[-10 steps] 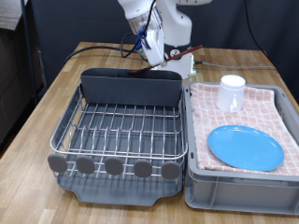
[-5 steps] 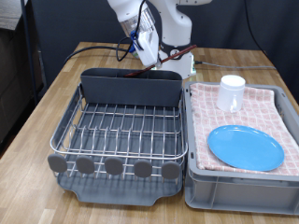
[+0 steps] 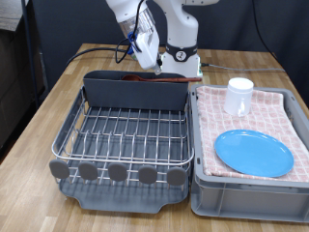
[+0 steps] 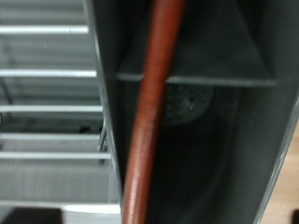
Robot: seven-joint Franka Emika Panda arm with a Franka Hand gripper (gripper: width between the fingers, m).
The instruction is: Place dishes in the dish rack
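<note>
Gripper (image 3: 145, 50) has sunk slightly and shifted toward 10 o'clock since half a second ago; finger spread can't be told. Wooden spoon (image 4: 149, 112) lies across the grey caddy (image 3: 135, 92) at the rack's (image 3: 121, 140) 12 o'clock end. Mug (image 3: 239, 95) and blue plate (image 3: 253, 152) sit in the cloth-lined bin (image 3: 246, 198), at the rack's 3 o'clock.

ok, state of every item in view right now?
wooden spoon: lying in the caddy
caddy: upright at the rack's far end
dish rack: wire grid bare
white mug: on the checkered cloth
blue plate: flat on the cloth
pincer: above the caddy
</note>
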